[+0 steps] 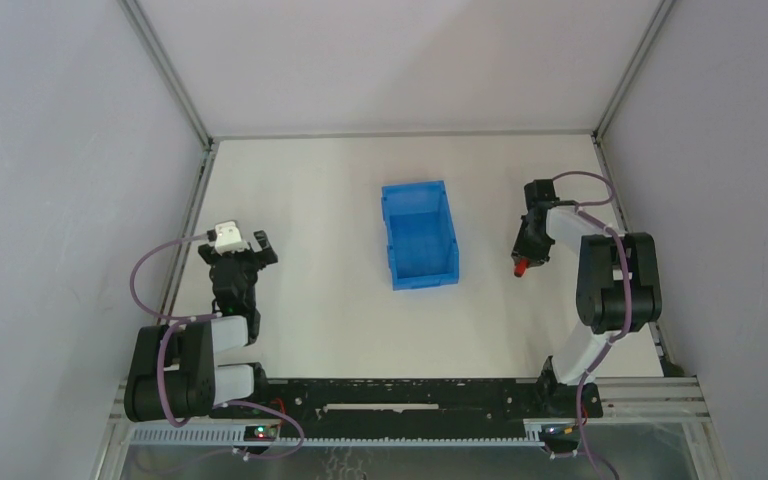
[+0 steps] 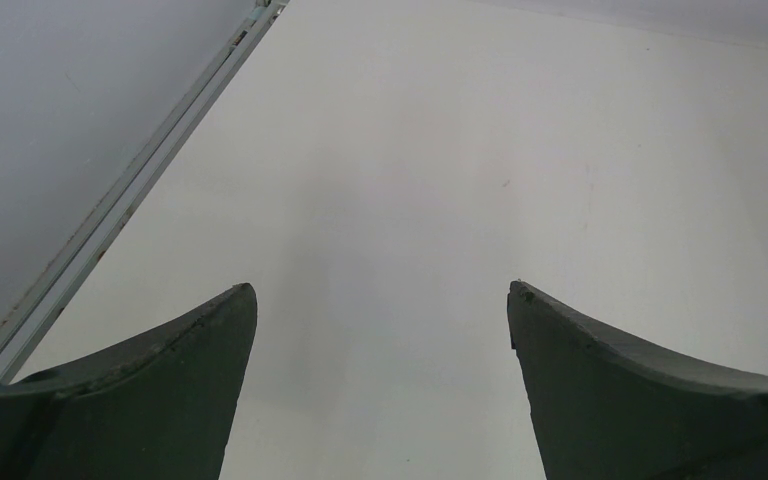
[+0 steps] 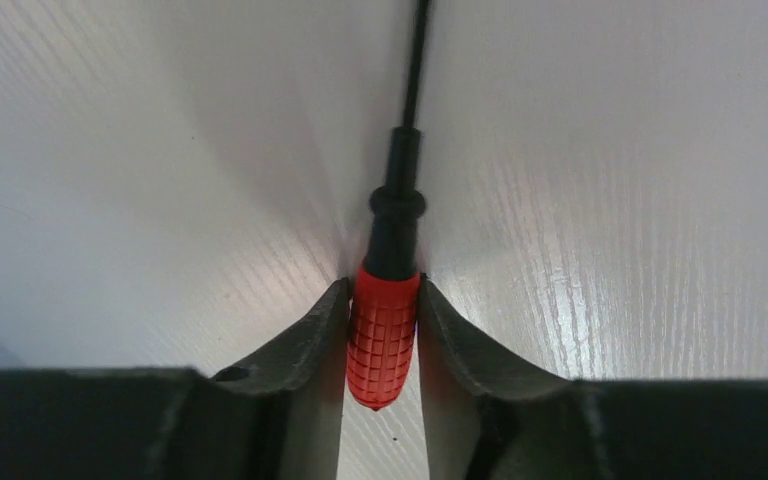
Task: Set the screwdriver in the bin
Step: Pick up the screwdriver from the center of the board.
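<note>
My right pincer (image 3: 382, 290) is closed on the screwdriver (image 3: 392, 230). The two fingers (image 3: 300, 340) press the red handle (image 3: 383, 345) from both sides, and I see no gap between them and it. The handle sits between the tips with its round end toward my wrist, and the thin dark shaft (image 3: 415, 60) runs straight away from me, close over the white surface (image 1: 310, 250). I judge that the tool lies flat or nearly flat there, but I cannot tell whether it already leaves the surface. From above, only the red end shows below my right pincer, so the direction of the shaft is not clear in that view. The bin (image 1: 389, 235) stands to the left of this pincer, near but apart, with bare surface between them. Its long side runs from near to far and its top is open. So the coming move is, in my judgement, a lift and then a carry to the left over the right wall of the bin. My right arm is clearly the nearer one. My left pincer (image 2: 382, 300) is open, holds nothing, and waits well apart on the other side of the bin. The slim shaft sticks out in front of my grip, so it could catch on the wall if I carry it too low.
</note>
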`<state>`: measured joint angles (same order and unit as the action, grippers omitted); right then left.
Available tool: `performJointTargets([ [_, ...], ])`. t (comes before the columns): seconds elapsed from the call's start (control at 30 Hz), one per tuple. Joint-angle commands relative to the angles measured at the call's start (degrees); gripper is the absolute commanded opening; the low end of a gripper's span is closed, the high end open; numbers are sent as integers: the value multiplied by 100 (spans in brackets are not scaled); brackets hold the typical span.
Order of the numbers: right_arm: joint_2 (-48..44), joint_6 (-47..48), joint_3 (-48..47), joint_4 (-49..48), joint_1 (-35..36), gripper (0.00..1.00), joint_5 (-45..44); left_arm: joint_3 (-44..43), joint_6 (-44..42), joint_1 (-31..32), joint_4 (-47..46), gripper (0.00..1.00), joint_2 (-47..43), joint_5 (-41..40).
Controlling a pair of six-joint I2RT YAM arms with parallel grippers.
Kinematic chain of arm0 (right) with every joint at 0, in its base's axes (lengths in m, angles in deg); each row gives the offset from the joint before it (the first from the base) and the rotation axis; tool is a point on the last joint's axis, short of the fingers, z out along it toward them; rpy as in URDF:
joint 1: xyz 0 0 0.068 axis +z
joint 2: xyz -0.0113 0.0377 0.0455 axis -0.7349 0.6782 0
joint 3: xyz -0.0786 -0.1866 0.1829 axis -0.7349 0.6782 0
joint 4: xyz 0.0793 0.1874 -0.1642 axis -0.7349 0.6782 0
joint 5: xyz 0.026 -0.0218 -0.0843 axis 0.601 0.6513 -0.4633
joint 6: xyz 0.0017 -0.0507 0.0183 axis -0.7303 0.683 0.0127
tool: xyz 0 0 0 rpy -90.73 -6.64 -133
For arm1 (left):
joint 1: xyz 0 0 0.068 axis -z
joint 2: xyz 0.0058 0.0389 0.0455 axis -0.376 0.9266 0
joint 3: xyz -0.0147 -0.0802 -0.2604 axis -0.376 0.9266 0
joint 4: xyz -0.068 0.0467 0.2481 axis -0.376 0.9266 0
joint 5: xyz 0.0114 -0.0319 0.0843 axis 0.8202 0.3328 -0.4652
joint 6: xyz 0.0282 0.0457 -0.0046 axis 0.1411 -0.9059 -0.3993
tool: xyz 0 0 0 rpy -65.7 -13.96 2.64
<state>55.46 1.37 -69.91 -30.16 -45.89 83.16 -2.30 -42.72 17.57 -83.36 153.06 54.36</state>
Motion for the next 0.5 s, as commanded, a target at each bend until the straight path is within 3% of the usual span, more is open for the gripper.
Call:
performJointTargets([
  [0.0, 106, 141, 283, -164, -95, 29, -248, -234, -93, 34, -163, 100, -65, -61],
  [0.2, 25, 280, 304, -220, -97, 10, -301, -235, -93, 38, -164, 100, -61, -63],
  [0.47, -654, 575, 299, -181, -99, 1, -277, -234, -92, 38, -164, 100, -64, -61],
])
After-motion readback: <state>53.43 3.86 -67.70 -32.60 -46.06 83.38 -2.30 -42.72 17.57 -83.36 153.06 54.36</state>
